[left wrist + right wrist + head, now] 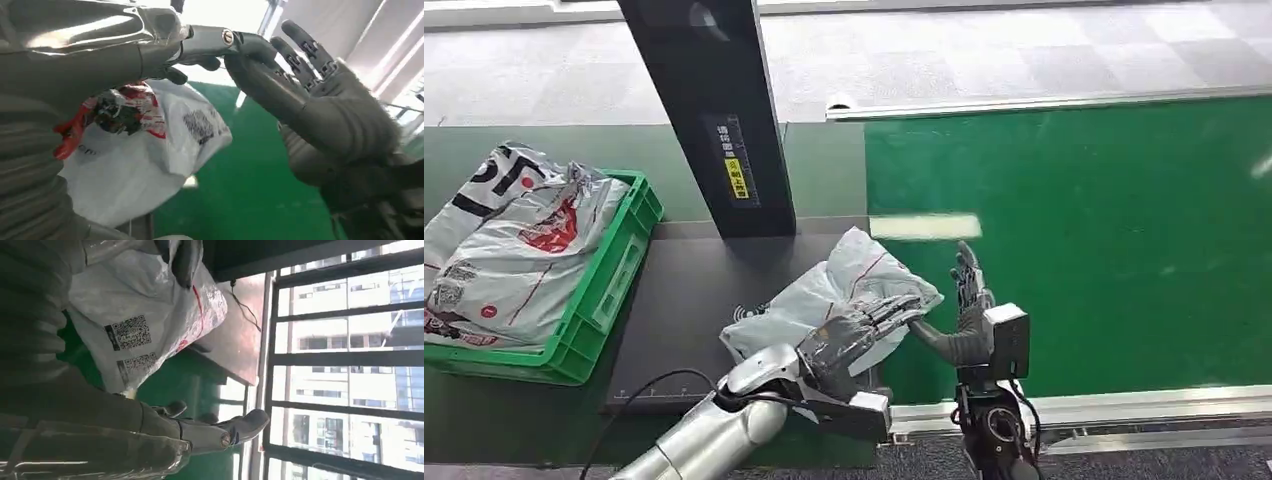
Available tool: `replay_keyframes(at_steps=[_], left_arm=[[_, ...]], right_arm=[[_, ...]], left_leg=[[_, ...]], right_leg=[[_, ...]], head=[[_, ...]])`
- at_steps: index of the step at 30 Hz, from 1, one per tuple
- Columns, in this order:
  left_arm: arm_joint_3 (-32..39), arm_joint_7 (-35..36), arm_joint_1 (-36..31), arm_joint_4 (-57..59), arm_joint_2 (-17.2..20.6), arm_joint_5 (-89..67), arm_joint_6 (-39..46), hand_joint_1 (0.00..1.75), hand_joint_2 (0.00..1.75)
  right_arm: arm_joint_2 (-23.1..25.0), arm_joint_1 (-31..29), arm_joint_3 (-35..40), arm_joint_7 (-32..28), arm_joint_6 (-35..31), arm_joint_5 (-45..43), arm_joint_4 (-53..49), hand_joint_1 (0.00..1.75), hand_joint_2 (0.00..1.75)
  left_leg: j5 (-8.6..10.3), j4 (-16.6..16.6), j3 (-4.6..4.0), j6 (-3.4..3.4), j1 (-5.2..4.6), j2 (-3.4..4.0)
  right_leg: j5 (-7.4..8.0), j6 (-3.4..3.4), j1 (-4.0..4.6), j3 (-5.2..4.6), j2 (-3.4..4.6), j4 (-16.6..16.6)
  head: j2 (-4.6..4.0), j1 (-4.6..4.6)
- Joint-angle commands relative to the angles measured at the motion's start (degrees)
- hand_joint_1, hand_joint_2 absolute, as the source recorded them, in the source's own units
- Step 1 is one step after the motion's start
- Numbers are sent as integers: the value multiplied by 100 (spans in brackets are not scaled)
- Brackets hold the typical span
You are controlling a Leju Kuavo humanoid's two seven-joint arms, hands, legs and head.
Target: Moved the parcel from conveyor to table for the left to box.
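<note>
A: Where is the parcel (829, 300) lying, and what is touching it?

B: It is lying on the dark worktop (684, 300), its 3 o'clock end hanging over the worktop's edge toward the green conveyor (1074, 240). The left hand (859, 335) is resting on the parcel's near side, fingers stretched across the plastic; it is only pressing, not gripping.

A: And the right hand (964, 300)?

B: It is standing just beside the parcel at 3 o'clock, over the conveyor, fingers spread and upright, holding nothing. The left wrist view is showing the right hand (320, 100) close to the left hand's fingertips, with the parcel (150, 150) behind.

A: Which step is in hand?

B: Judging by the layout, the transfer to the worktop is finishing and the handover to the left hand is beginning. Boxing is not yet done.

A: What is the next move calling for?

B: Probably a firm grasp by the left hand, then a carry toward 9 o'clock, where the green crate (604, 290) is sitting with other parcels (514, 240) piled in it. The slack bag is likely to sag, so the lift needs clearance over the crate's rim.
</note>
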Motion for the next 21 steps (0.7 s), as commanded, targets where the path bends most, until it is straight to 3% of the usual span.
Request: replay_keyframes(at_steps=[1, 4, 7, 9, 21], left_arm=[[-580, 1770, -870, 2825, -375, -1588, 1440, 0, 175], [-487, 1946, -984, 2949, -415, -1826, 1360, 0, 175], [-450, 1930, -994, 2960, -417, -1856, 1354, 0, 175], [-446, 1930, -979, 2957, -416, -1861, 1366, 0, 175], [-445, 1932, -966, 2955, -418, -1868, 1374, 0, 175]], right_arm=[[41, 27, 114, -95, -47, -70, -1171, 0, 175], [31, 14, 131, -88, -68, -78, -1164, 0, 175], [30, 6, 132, -90, -73, -80, -1142, 0, 175], [25, 9, 127, -92, -76, -82, -1130, 0, 175], [26, 10, 125, -94, -79, -84, -1123, 0, 175]], left_leg=[[1, -4, 7, -2, -4, 26], [4, -2, 14, -7, 5, 56], [21, -7, 16, 0, 15, 17], [11, -11, 30, -1, 14, 49], [8, -7, 79, 0, 6, 38]], right_leg=[[5, -10, -2, -4, 15, 2], [13, -21, 8, -9, 33, 1], [18, -15, 15, 9, -8, -14], [21, -13, 15, 17, 26, -13], [12, -7, 7, 66, 16, -3]], head=[[0, -2], [0, -18], [0, -9], [0, -9], [0, -11]])
